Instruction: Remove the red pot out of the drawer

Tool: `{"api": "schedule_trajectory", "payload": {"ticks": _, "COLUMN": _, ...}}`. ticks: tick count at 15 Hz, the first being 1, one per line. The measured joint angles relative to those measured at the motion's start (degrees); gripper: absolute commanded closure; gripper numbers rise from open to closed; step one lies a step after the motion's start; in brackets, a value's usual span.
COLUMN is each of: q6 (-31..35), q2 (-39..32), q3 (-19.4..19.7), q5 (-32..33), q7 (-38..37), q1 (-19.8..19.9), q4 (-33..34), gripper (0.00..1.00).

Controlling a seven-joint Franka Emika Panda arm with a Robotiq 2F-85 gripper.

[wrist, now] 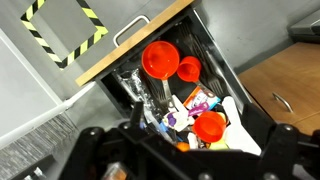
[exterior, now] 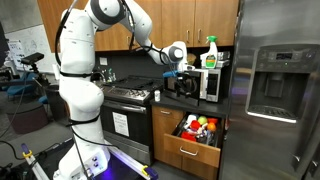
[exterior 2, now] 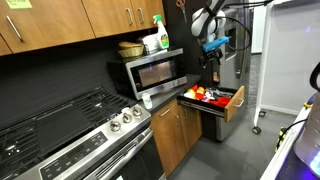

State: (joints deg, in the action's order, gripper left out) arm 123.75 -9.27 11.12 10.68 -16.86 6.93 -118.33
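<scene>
The brown wooden drawer (exterior: 190,152) (exterior 2: 236,103) stands pulled open below the counter and is full of utensils and mixed items. In the wrist view I look down into it past its front panel (wrist: 110,62). A bright red round pot (wrist: 160,58) lies near the front panel, with a smaller red piece (wrist: 188,69) touching it. Another red round piece (wrist: 210,126) lies deeper among the clutter. Red shapes also show in the drawer in both exterior views (exterior: 193,124) (exterior 2: 200,93). My gripper (exterior: 178,72) (exterior 2: 210,45) (wrist: 190,162) hangs open and empty well above the drawer.
A microwave (exterior: 212,82) (exterior 2: 150,72) sits on the counter beside the gripper, with a spray bottle (exterior: 211,50) on top. A steel fridge (exterior: 275,90) stands next to the drawer and a black stove (exterior: 125,100) on its other side. Utensils (wrist: 140,95) and a white toy (wrist: 238,125) fill the drawer.
</scene>
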Motion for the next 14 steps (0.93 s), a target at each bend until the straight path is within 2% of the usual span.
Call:
{"api": "schedule_trajectory", "payload": {"ticks": 6, "q6": -1.16, "q2": -0.61, "q3": 0.91, "q5": -0.84, "q7": 6.36, "q1": 2.81, "q4": 2.06, "gripper": 0.0}}
{"api": "schedule_trajectory", "payload": {"ticks": 10, "q6": -1.16, "q2": -2.55, "q3": 0.76, "q5": -2.96, "q7": 9.16, "q1": 2.91, "q4": 2.88, "gripper": 0.0}}
{"api": "schedule_trajectory", "payload": {"ticks": 14, "q6": 0.44, "q2": -5.91, "q3": -0.99, "q5": -4.39, "q7": 8.48, "q1": 1.98, "q4": 2.05, "gripper": 0.0}}
